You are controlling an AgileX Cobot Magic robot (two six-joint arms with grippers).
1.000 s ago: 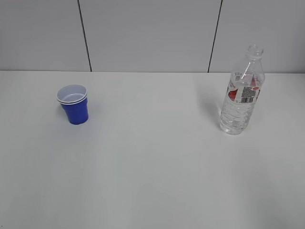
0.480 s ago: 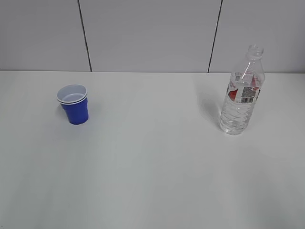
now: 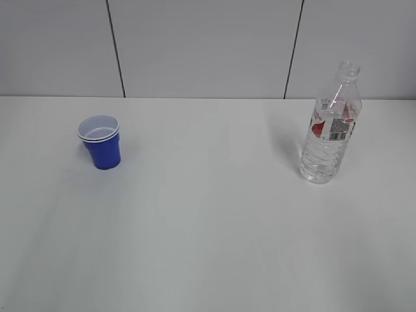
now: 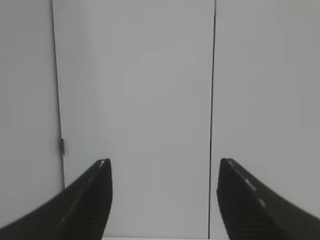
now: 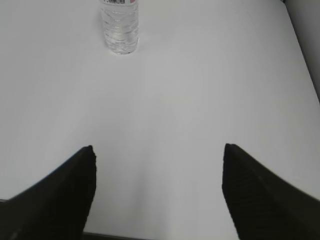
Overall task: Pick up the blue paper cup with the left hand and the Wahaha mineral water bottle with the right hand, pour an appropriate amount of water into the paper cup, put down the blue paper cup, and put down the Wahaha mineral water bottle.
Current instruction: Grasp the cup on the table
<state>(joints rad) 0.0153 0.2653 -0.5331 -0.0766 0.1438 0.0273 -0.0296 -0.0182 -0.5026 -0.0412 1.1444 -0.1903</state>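
White table (image 3: pixel 208 247) under even light, its far edge against a grey panelled wall (image 3: pixel 201 45) with dark vertical seams.

Bottle (image 3: pixel 329 130): clear glossy ribbed plastic; cup (image 3: pixel 101 142): matt paper; table (image 3: pixel 208 227): smooth matt.

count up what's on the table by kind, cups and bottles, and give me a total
Cups: 1, the blue paper cup
Bottles: 1, the Wahaha mineral water bottle, uncapped
Total: 2
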